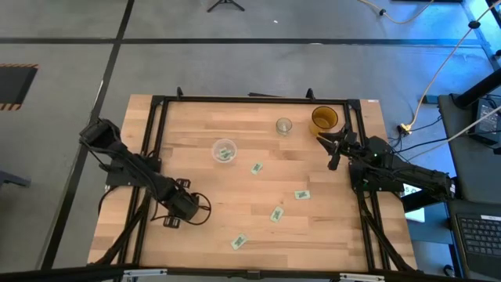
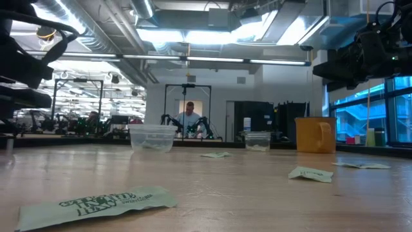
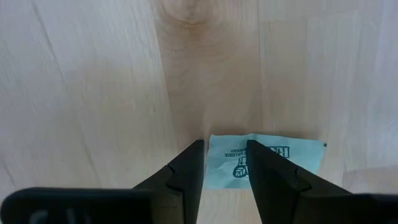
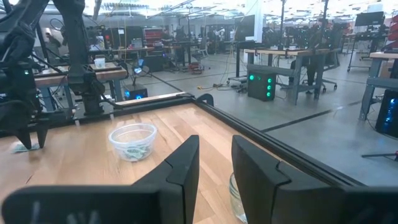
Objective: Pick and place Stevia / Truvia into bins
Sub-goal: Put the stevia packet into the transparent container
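I counted 5 pale green paper sachets [image 1: 256, 168] loose on the light wooden surface [image 1: 196, 235]; the wide clear plastic cup [image 1: 224, 150] already held at least 1. My left gripper [image 3: 224, 163] hung low, fingers narrowly parted over a sachet, gripping nothing. My right gripper [image 4: 214, 158] waited by the amber cup [image 1: 323, 119], fingers slightly apart, empty.

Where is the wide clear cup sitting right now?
In the high view, the wide clear cup stands left of centre, left of a small clear cup, holding a sachet.
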Available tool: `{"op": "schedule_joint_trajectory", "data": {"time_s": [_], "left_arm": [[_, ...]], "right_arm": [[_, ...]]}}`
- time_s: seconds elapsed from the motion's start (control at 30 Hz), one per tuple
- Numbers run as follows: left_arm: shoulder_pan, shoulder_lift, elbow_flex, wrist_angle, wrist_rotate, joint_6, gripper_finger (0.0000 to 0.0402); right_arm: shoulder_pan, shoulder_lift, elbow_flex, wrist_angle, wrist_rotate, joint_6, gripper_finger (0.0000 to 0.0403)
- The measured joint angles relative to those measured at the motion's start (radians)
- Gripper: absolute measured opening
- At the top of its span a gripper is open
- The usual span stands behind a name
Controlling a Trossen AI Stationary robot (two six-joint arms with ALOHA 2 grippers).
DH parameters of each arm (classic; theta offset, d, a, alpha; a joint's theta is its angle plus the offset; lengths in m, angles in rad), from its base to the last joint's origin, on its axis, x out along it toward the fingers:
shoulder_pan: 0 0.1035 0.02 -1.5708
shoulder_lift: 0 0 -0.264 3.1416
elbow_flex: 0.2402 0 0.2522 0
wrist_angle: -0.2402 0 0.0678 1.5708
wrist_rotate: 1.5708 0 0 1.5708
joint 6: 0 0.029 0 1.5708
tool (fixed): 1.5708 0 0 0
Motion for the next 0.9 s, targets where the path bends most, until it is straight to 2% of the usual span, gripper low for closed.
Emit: {"op": "schedule_joint_trajectory", "data": {"time_s": [0.5,0.9], "left_arm": [[0.000,0.019,-0.001,-0.002,0.001,0.005,0.0115],[0.001,0.019,-0.002,0.000,0.000,0.006,0.0082]], "right_arm": [[0.000,0.000,0.000,0.000,0.000,0.000,0.0099],[0.000,0.000,0.000,0.000,0.000,-0.001,0.0099]]}}
